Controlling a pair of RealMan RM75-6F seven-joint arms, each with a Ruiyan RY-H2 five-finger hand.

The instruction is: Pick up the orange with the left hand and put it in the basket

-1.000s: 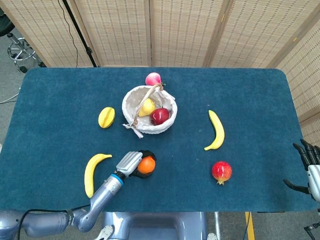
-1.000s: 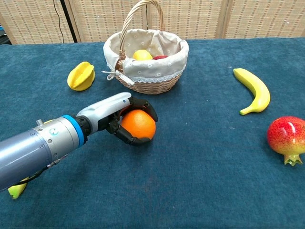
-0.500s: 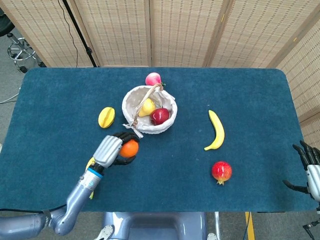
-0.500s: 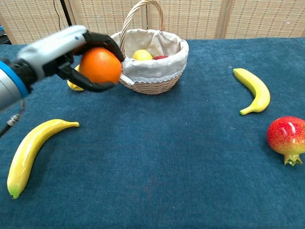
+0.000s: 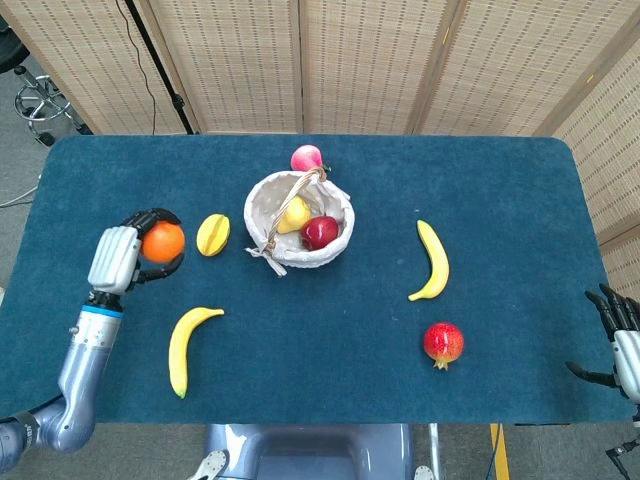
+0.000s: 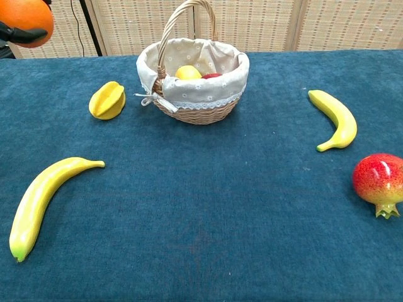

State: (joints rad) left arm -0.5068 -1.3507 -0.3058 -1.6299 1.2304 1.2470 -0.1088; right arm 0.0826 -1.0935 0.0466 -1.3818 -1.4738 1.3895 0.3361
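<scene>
Left hand [image 5: 118, 258] far left, above table, fingers wrapped round orange [image 5: 162, 242]; orange raised, clear of cloth. Starfruit [image 5: 212, 235] just right of it. Basket [image 5: 335, 247] further right, past starfruit, holding yellow fruit and red apple. Judgement: carry must run rightward over starfruit, then clear basket handle [image 6: 186, 5]. Right hand [image 5: 620, 335] at far right edge, fingers apart, empty, well away.

No text, label, brand or number (in either view) can be read.
</scene>
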